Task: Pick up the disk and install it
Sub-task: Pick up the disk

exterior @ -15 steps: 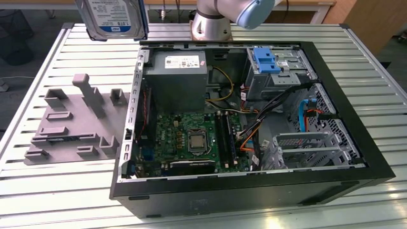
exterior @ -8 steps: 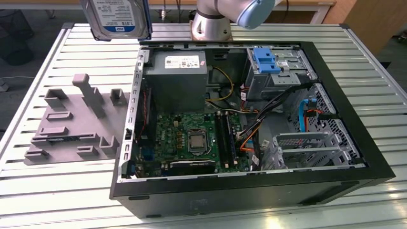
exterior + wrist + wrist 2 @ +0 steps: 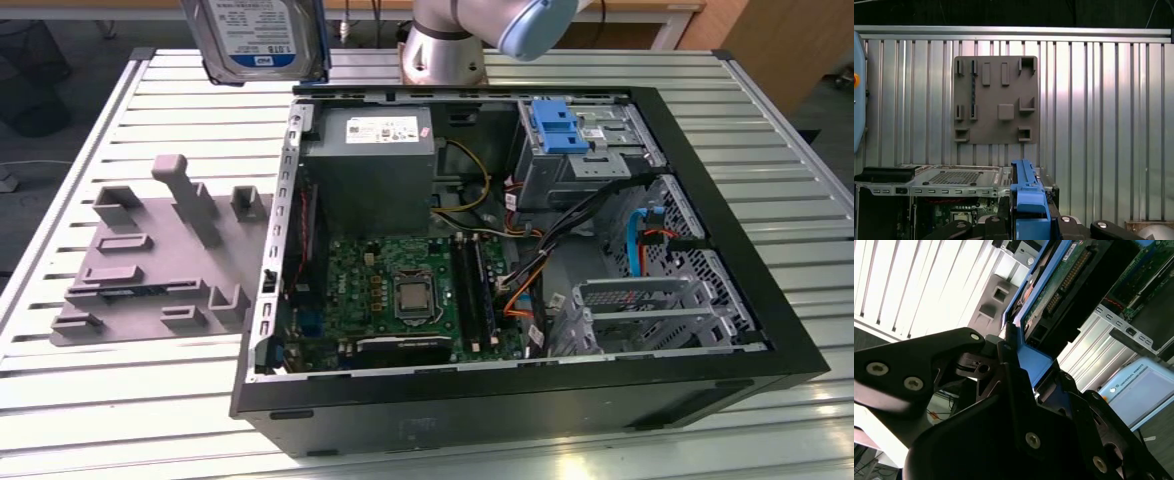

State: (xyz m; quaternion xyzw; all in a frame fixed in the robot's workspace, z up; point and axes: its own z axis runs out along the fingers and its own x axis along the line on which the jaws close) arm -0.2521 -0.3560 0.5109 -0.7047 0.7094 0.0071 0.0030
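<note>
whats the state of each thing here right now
gripper: shut on the disk
disk: held in the air, not installed
computer case: lying on its side, open
blue bracket: held in the gripper, the disk in it

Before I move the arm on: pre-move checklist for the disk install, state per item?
1. Grip: gripper shut on the disk in the second wrist view: ok.
2. Disk clear of the grey fixture plate: ok, held in the air.
3. Disk seated in the case: not ok.
4. Bay free for the blue bracket: cannot tell.
5. Cables clear of that bay: cannot tell.
</note>
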